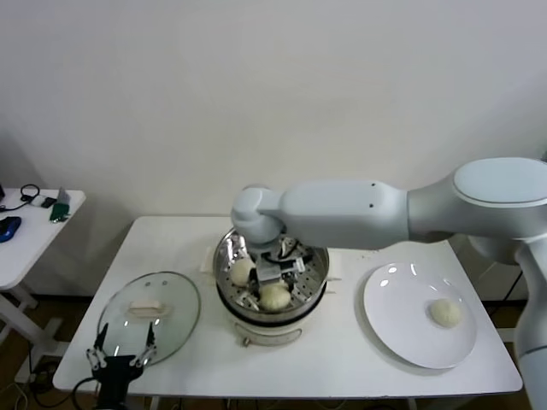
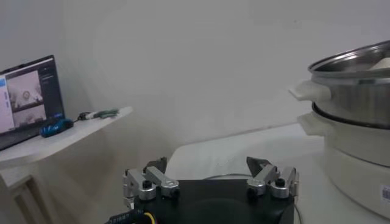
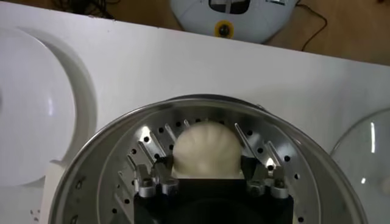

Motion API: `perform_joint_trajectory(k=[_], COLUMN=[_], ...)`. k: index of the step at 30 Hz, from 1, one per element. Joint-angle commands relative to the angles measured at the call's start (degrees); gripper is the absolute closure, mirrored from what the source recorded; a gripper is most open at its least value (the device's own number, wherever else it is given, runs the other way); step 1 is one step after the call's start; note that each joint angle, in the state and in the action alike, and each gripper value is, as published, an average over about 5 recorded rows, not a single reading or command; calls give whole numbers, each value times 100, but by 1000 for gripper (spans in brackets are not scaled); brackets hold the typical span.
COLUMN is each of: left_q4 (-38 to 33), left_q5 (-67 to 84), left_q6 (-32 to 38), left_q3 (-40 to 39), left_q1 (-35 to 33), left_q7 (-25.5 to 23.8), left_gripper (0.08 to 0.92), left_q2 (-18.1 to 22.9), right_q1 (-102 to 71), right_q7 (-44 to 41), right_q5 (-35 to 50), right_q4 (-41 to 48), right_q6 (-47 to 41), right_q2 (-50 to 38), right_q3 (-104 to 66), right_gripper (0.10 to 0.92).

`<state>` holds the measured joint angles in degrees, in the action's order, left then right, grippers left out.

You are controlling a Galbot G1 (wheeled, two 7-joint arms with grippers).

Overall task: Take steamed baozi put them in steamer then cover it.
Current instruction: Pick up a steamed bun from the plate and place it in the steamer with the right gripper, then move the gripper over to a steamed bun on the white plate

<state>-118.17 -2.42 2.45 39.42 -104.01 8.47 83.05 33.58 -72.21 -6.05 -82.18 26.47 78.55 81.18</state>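
Right gripper (image 3: 207, 179) lets go of a bun (image 3: 207, 151) low inside the steamer (image 3: 109, 158); releasing sloppily might roll it against its neighbour (image 1: 242, 272).

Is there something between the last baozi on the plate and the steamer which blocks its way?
Nothing visible blocks it. The baozi lies alone on the white plate, and the table between plate and steamer is bare. The right gripper is inside the steamer, around another bun. The cover lies beyond the steamer.

Cream-white baozi (image 3: 206, 150), shiny perforated steel steamer (image 1: 313, 260), white plate (image 1: 402, 329), clear glass cover (image 1: 175, 303)
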Motion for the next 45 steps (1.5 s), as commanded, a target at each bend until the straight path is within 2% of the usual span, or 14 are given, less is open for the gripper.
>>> perform_joint_trajectory(k=[1,9,16,19,24,29,35,45], left_q4=[18,10,38,73,46,-53,-222,-262], left_q5=[17,14,14,12,26,-2,74,25], left_q6=[1,0,-5,4,-15,-45,-144,-173], left_q3=[11,6,-30,-58,-106,-180,-152,-125], left_q1=[8,22,84,100,148,148,128,108], left_q7=[4,10,5,4,-1,-8,-31,-135], left_gripper=[177,177,177,177,177,177,177,177], left_q2=[-9,-20,-25,-23,31,78,96,132], right_q1=[-94,232,797,974,1300,1236,618,-1659], right_q7=[-75,-182,143,484,1991,1744,1504,1219], right_q5=[-77,56,262,822,2062,2638,2025,885], right_q4=[11,-24,97,171,183,225,90,498], right_q6=[-20,-22,-351,-971,-2523,-3348,-4081,-3950], right_q2=[75,-300,-1524,-2136,-3083,-3942,-4772,-5500], right_q3=[-66,-306,-555,-340,467,815,764,-727], right_gripper=[223,203,203,203,203,203,203,203])
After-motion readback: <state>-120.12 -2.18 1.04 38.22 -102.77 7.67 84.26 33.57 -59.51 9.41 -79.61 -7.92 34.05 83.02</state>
